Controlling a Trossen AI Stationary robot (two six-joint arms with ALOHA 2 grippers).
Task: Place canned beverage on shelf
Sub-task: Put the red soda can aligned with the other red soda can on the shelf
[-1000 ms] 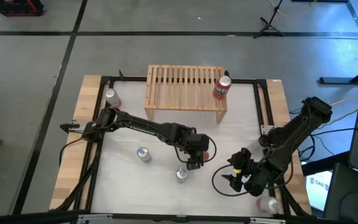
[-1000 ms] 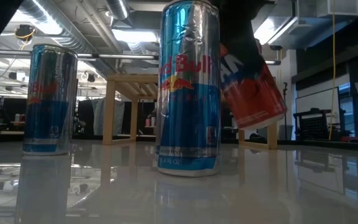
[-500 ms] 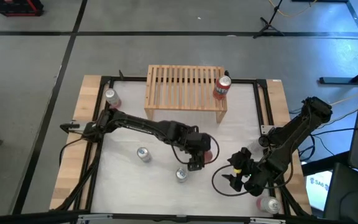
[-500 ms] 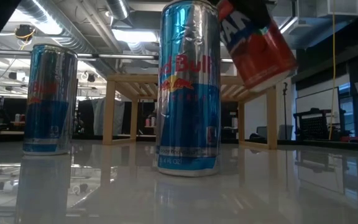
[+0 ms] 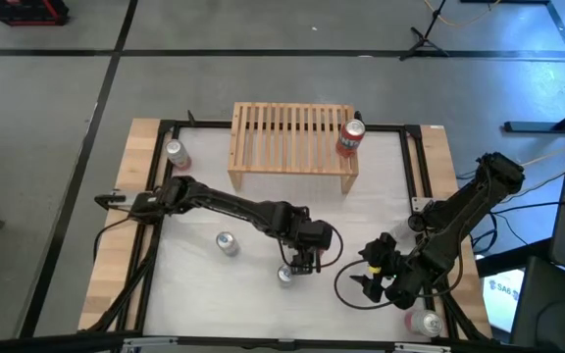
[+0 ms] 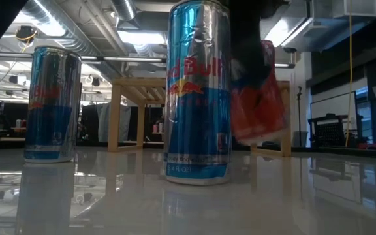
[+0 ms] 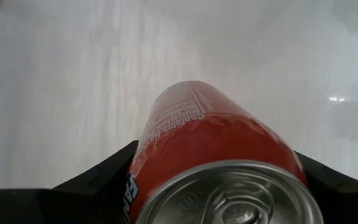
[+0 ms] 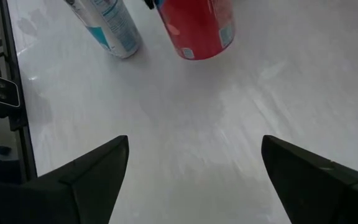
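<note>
My left gripper (image 5: 309,257) is shut on a red can (image 7: 216,155) over the middle of the white table. The can also shows in the low view (image 6: 260,104) and the right wrist view (image 8: 197,28). The light-wood shelf (image 5: 292,137) stands on its legs at the far edge, and a second red can (image 5: 350,139) stands on the right end of its slats. My right gripper (image 5: 369,277) waits open at the near right, its fingers (image 8: 104,162) wide apart over bare table. My left gripper pinches the red can between its two fingers (image 7: 104,180), one on each side of the can's wall just below the top rim (image 7: 143,168). The fingers come from above, slanting down, and lie along the can. The can hangs top up, slightly tilted, clear of the table.
A tall blue-and-silver can (image 5: 286,276) stands just near-left of the held can, and another (image 5: 227,243) stands farther left. A can (image 5: 176,153) stands at the table's far left edge and one (image 5: 423,322) at the near right corner. The shelf's slats left of its can are bare.
My left gripper first lifted the red can higher, then came down again, shifting toward the table's near edge. The can stays in the grip and now hangs more nearly upright than a second ago. My right arm has kept still.
</note>
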